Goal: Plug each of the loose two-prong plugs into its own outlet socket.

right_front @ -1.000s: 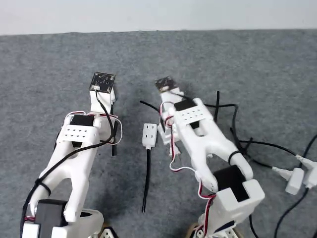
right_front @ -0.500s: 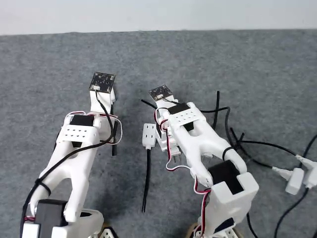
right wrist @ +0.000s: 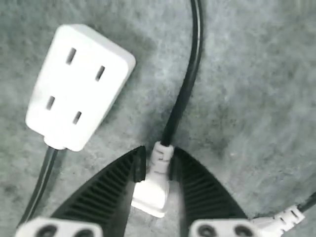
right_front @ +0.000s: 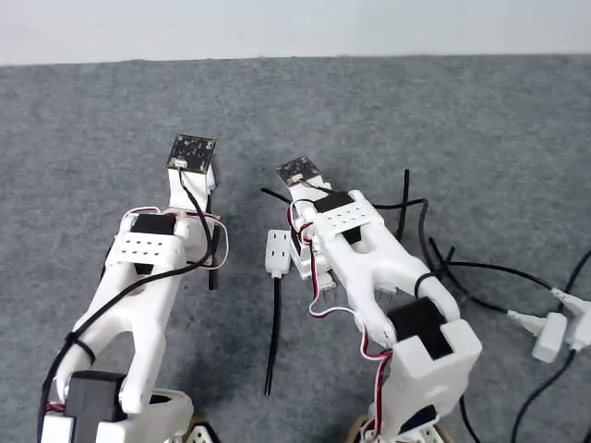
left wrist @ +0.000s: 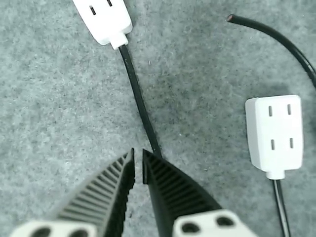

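now the right end effector (right wrist: 159, 157), clenched on a white plug (right wrist: 149, 195), has swung in to just beside the outlet (right wrist: 76, 84). plugging in looks next. left end effector (left wrist: 137, 165) clenched, empty, on the outlet's far side.

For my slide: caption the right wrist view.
Right gripper clamps a white two-prong plug beside a white plastic outlet block.

There were two arms (right_front: 138, 277) (right_front: 379, 268), two white outlet blocks (left wrist: 103, 17) (left wrist: 274, 131) ahead of the left pincer (left wrist: 138, 160), and one white two-prong plug (right wrist: 150, 192) pinched in the right pincer (right wrist: 158, 152).
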Controlling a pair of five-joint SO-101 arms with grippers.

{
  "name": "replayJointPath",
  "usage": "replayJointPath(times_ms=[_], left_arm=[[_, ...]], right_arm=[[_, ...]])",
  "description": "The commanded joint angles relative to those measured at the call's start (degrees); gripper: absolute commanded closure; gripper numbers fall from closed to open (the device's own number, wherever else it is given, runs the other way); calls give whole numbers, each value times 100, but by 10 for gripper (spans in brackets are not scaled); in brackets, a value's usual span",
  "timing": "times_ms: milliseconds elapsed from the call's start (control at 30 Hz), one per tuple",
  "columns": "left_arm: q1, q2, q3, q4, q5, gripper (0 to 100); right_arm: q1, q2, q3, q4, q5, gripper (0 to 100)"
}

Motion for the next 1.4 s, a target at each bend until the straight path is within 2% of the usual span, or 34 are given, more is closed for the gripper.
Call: replayJointPath(times_ms=[0, 200, 467, 600, 800, 900, 1100, 1200, 1367], left_arm=[[-18, -211, -48, -105, -114, 981], [9, -211, -66, -105, -88, 981], [18, -158, -84, -97, 62, 984], [299, 334, -286, 167, 70, 987], [352, 1486, -1270, 1204, -651, 987], [378, 1688, -1473, 1459, -941, 988], [615, 1134, -945, 1363, -1389, 988], [668, 571, -391, 985, -1468, 988], [853, -149, 154, 914, -1749, 988]], right_arm=[[75, 127, -457, 171, 141, 983], [549, 127, -721, 479, 149, 991], [664, -1648, -703, 1138, 79, 991], [356, -2738, -695, 1332, -316, 991], [-251, -4075, -677, 1402, -835, 991], [-593, -4391, -563, 1358, -976, 991], [-1103, -4321, 158, 892, -1055, 991], [-1165, -4312, 457, 637, -1046, 991], [-1191, -4321, 475, 664, -958, 991]])
